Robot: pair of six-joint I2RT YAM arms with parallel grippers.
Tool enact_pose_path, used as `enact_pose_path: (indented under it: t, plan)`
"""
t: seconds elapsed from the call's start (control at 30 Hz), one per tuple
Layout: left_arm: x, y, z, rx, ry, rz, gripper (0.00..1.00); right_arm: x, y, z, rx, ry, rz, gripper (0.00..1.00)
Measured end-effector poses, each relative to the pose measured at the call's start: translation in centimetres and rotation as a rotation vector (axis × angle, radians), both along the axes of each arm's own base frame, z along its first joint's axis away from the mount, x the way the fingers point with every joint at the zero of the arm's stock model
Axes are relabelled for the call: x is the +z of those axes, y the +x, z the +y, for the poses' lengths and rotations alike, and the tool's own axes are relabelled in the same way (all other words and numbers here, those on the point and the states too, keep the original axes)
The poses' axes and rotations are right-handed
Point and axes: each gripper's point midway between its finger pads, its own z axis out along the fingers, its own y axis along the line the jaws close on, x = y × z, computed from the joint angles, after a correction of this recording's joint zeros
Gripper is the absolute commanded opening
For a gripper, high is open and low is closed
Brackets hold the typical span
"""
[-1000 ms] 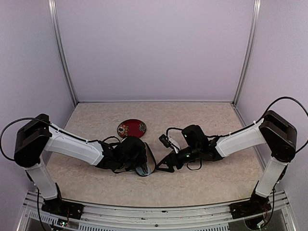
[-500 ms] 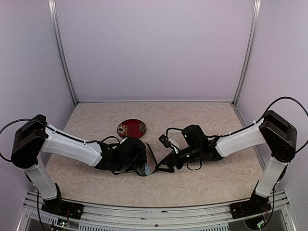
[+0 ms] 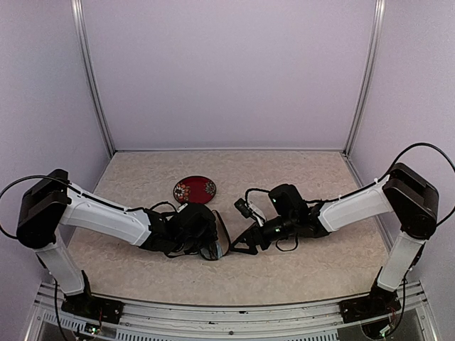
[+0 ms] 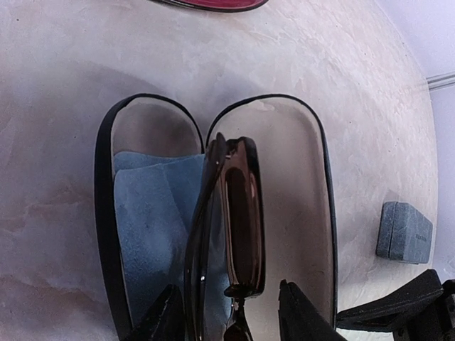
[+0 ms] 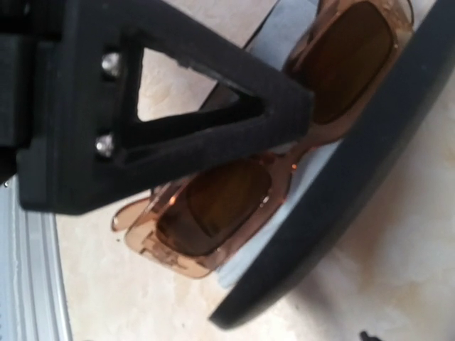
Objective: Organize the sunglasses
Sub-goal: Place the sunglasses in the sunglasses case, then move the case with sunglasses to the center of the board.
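Observation:
The brown sunglasses stand on edge, folded, between the fingers of my left gripper, just over an open black case. A light-blue cloth lies in the case's left half. In the top view the left gripper is low at table centre. One finger of my right gripper is at the right edge of the case; the other finger is hidden.
A round red patterned plate lies behind the left gripper. A small grey-blue camera sits on my right wrist, right of the black case. The two grippers are close together at centre. Purple walls enclose the table.
My left gripper has shifted slightly with the brown sunglasses over the open case. The right arm has barely moved.

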Motion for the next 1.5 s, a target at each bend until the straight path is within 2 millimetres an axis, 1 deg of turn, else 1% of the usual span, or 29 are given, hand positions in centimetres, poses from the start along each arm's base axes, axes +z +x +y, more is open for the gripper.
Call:
enact_pose_path:
  t: [0.17,0.27,0.53,0.63,0.77,0.9,1.0,1.13,1.2,1.3,1.43,1.5]
  plan:
    - [0.0,0.0,0.0,0.0,0.0,-0.001,0.47,0.0,0.0,0.0,0.001,0.0,0.0,0.77]
    - [0.5,0.0,0.1,0.001,-0.004,-0.008,0.47,0.0,0.0,0.0,0.0,0.0,0.0,0.77]
    - [3.5,-0.1,0.6,0.01,-0.006,-0.084,0.48,0.0,0.0,0.0,-0.002,-0.001,-0.001,0.76]
    - [4.2,0.0,0.9,0.012,0.009,-0.108,0.49,0.1,0.2,0.0,-0.01,-0.005,-0.009,0.76]
    - [5.2,0.1,2.0,0.018,0.03,-0.149,0.52,0.9,0.5,-0.2,-0.034,-0.01,-0.04,0.76]
    - [5.8,-0.1,3.4,0.024,0.048,-0.183,0.57,2.6,1.3,0.1,-0.058,-0.002,-0.086,0.77]
    - [5.4,-0.2,5.0,0.035,0.053,-0.184,0.59,4.0,1.8,0.9,-0.06,0.009,-0.114,0.78]
    - [3.7,0.2,7.9,0.069,0.056,-0.153,0.61,5.6,2.1,2.6,-0.042,0.022,-0.133,0.79]
    - [3.0,0.5,9.0,0.079,0.059,-0.137,0.62,5.9,2.1,3.6,-0.029,0.023,-0.137,0.8]
    - [2.5,0.9,9.8,0.078,0.047,-0.122,0.62,5.8,2.0,5.1,-0.009,0.011,-0.132,0.81]
    - [2.9,1.6,10.5,0.078,-0.01,-0.123,0.63,4.6,1.7,6.9,0.011,-0.029,-0.113,0.82]
    - [3.0,1.9,10.8,0.079,-0.029,-0.127,0.63,3.8,1.6,7.4,0.013,-0.053,-0.102,0.82]
